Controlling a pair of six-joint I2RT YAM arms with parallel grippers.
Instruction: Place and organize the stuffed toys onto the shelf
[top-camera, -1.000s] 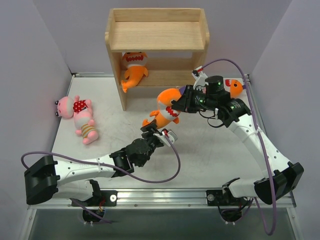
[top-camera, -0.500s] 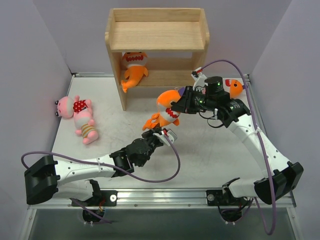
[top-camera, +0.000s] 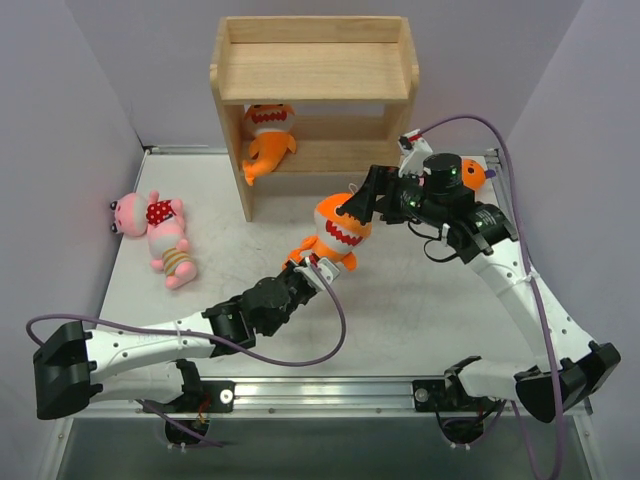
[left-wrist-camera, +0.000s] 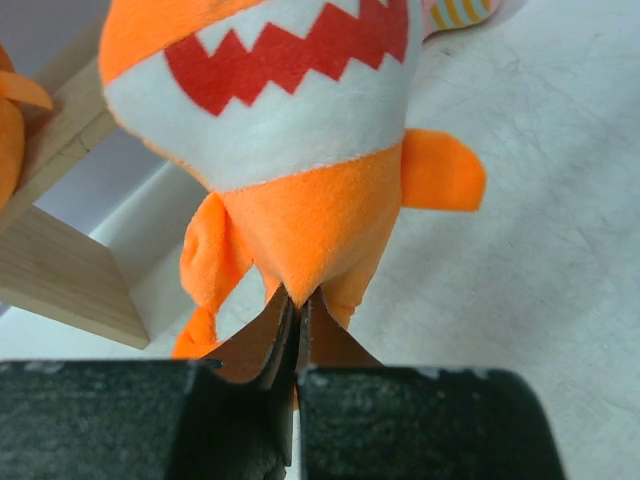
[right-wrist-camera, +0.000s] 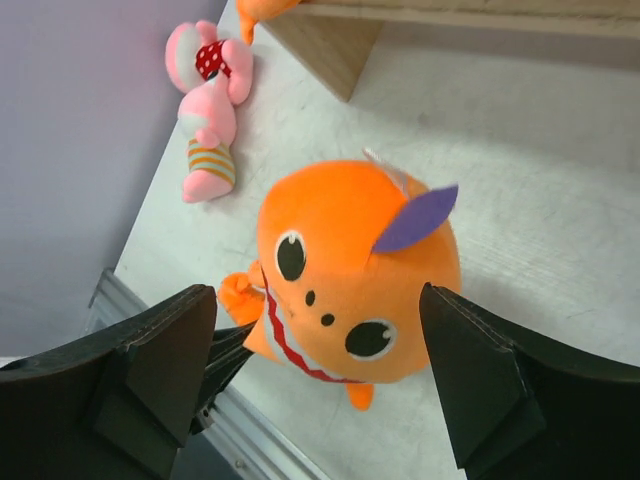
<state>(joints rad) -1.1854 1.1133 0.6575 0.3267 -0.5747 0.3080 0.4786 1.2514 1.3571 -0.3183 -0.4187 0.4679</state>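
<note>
The left gripper (left-wrist-camera: 295, 312) is pinched tight on the bottom of the orange fish toy (top-camera: 340, 228), holding it upright over the table (top-camera: 420, 295) in front of the shelf (top-camera: 312, 72). The right gripper (top-camera: 362, 196) is spread wide at the toy's head, with a finger on each side and neither touching it.

Third orange fish (top-camera: 473, 176) at 2 o'clock is mostly behind the right arm (top-camera: 480, 225), just a sliver showing. Left wrist view chops the held fish (left-wrist-camera: 300, 200) off above its mouth, and a single pink doll lies at 9 o'clock.
</note>
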